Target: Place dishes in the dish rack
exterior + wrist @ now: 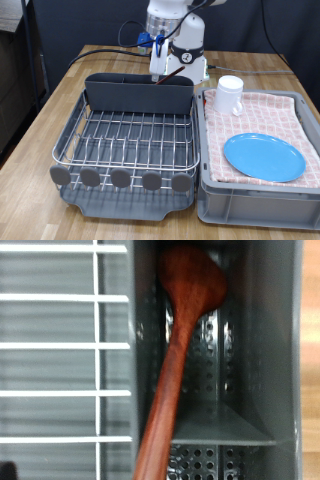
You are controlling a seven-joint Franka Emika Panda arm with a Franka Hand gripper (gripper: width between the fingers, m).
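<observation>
The robot arm (172,25) has a smooth, rounded shell in white and light grey, with darker bands where its segments meet. Its lower part is a white block with some black parts and a round white emblem on the front. A bright blue piece (157,42) sits on the side of this block, near dark cables (128,38) that curve out from the arm. The end effector (160,74) below the block is white; its details are too small to tell.

Spoon (178,360) in rack's back compartment (137,93)
</observation>
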